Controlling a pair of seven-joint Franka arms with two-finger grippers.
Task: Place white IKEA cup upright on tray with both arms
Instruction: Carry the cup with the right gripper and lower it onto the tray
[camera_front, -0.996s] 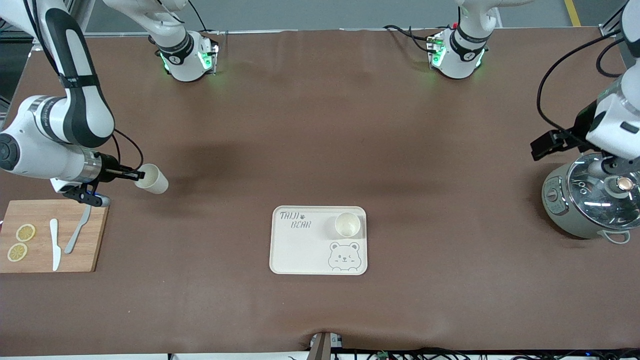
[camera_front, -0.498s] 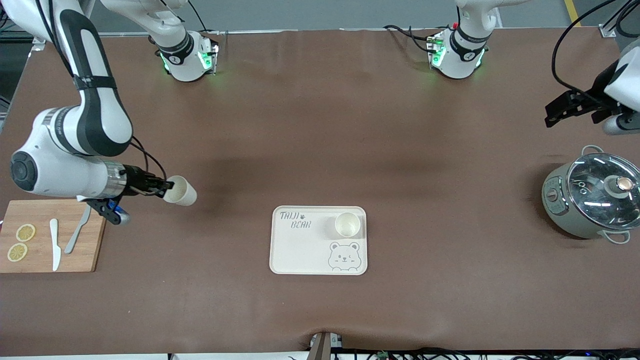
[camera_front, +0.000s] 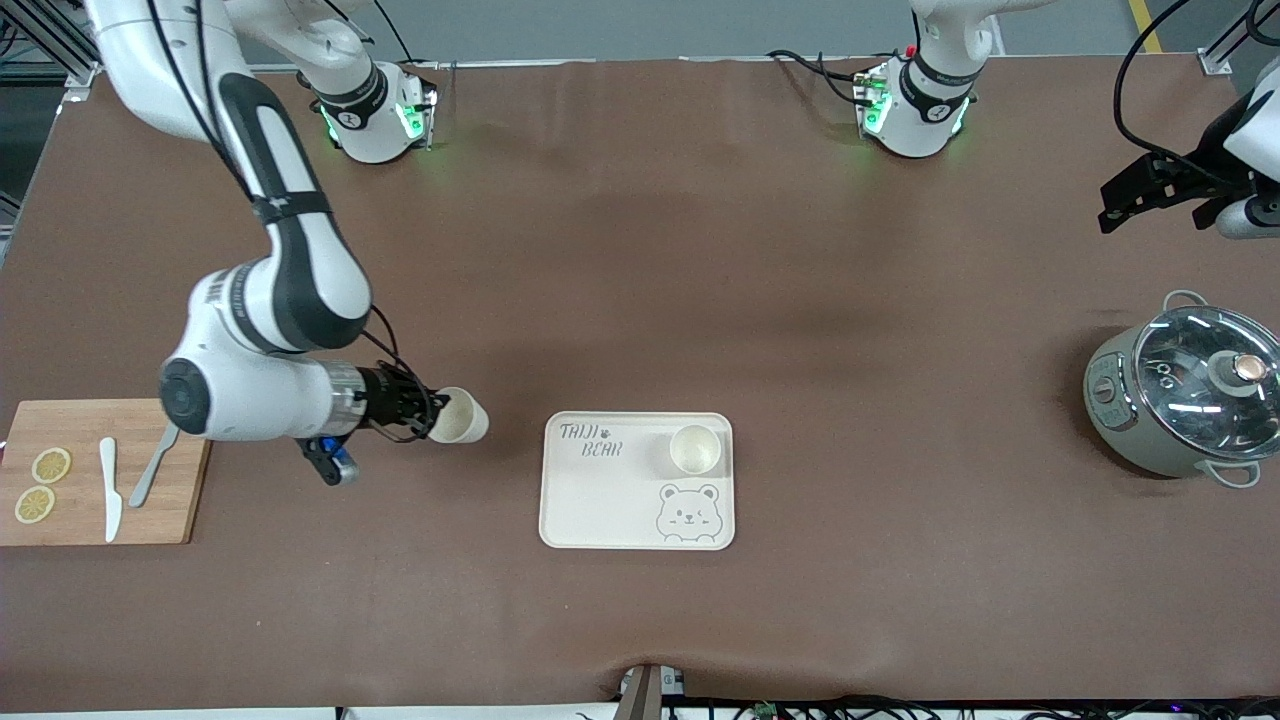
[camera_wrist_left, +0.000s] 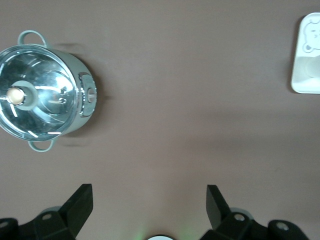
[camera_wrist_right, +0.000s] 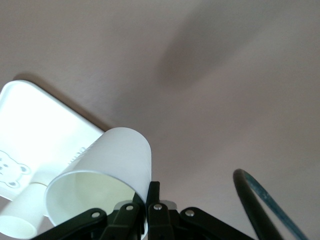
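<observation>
While carried on its side over bare table just beside tray (camera_front: 640, 500): white cup (camera_front: 462, 417), rim pinched tight by right gripper (camera_front: 432, 417). Second cup (camera_front: 695, 448) upright on tray. Left gripper (camera_front: 1150, 190) spread wide, holding nothing, waiting above table near pot (camera_front: 1185, 390).

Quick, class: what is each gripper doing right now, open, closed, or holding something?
Left gripper: jaws open, empty, over the table near the pot.
Right gripper: jaws closed on the rim of a white cup, beside the tray.
</observation>
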